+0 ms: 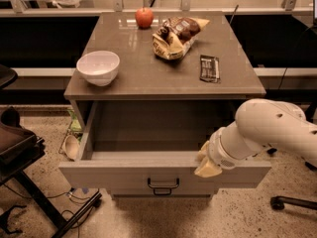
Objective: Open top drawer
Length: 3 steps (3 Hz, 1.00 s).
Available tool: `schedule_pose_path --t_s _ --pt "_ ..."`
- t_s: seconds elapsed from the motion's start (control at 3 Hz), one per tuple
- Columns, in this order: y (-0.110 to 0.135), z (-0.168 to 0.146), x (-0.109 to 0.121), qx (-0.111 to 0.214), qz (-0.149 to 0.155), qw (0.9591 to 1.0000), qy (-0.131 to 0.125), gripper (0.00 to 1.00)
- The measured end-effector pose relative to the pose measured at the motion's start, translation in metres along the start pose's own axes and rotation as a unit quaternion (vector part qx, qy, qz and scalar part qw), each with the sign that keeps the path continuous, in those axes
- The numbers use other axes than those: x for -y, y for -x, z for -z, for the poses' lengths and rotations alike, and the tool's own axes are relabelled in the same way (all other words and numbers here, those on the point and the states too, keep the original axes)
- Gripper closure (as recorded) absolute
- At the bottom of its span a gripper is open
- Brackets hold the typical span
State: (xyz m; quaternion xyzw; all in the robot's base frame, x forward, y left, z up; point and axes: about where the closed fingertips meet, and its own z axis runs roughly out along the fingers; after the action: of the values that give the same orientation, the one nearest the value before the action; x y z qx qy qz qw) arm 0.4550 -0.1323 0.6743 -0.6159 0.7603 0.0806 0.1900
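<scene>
Camera view: the cream-tipped gripper (207,163) on the white arm sits at the top rim of the front panel of the top drawer (109,175), a wide grey-beige cabinet drawer. Its small dark bar handle (163,185) lies just left of and below the gripper. Whether the gripper is open or clamped on the rim cannot be told. The drawer stands pulled out, with its deep grey interior exposed. On the grey bench (143,76), beyond the gripper, are four items:
- a round white bowl (98,67), far left
- a red apple (144,17)
- a crumpled snack bag (176,36)
- a dark wrapped bar (209,67)
</scene>
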Motion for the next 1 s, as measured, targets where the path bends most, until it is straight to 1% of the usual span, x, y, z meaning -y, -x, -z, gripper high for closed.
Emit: schedule_pose_path --t_s 0.33,0.67,1.0 --pt "-0.0151 0.0116 -0.0327 -0.002 -0.012 0.9999 0.009 1.00" --pt "-0.0151 0.0116 -0.0327 -0.002 -0.012 0.9999 0.009 1.00" --pt "-0.0143 0.0118 -0.0331 -0.002 -0.011 0.9999 0.009 0.84"
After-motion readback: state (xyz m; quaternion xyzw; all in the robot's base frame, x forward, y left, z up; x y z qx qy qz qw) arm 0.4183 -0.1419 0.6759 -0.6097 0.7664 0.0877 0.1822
